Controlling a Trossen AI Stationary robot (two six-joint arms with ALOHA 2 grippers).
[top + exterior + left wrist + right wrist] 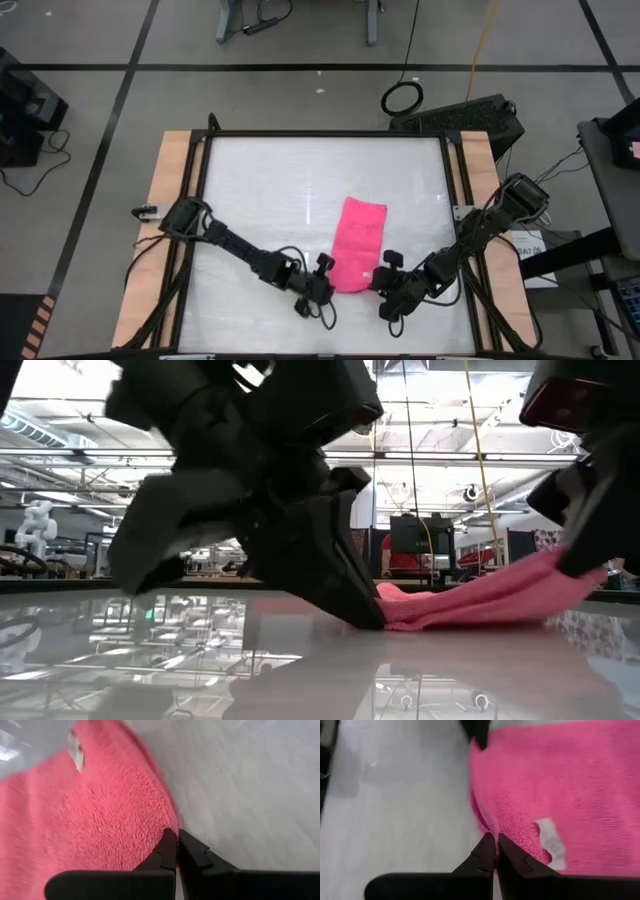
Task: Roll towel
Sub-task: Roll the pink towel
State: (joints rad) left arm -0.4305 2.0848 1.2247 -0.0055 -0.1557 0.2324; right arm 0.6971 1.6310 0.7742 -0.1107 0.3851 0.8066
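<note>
We see the pink towel (358, 244) lying flat on the white counter (260, 190), just toward 5 o'clock of its centre. Our left gripper (327, 274) pinches the towel's near corner at 7 o'clock, fingers (167, 851) closed tight on the edge. Our right gripper (385, 272) clamps the near corner at 5 o'clock, beside a white tag (550, 842).

Pink towel (358, 244) on white table (270, 190)

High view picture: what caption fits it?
Both end effectors, left and right, pinch the pink towel at its near corners.
</note>
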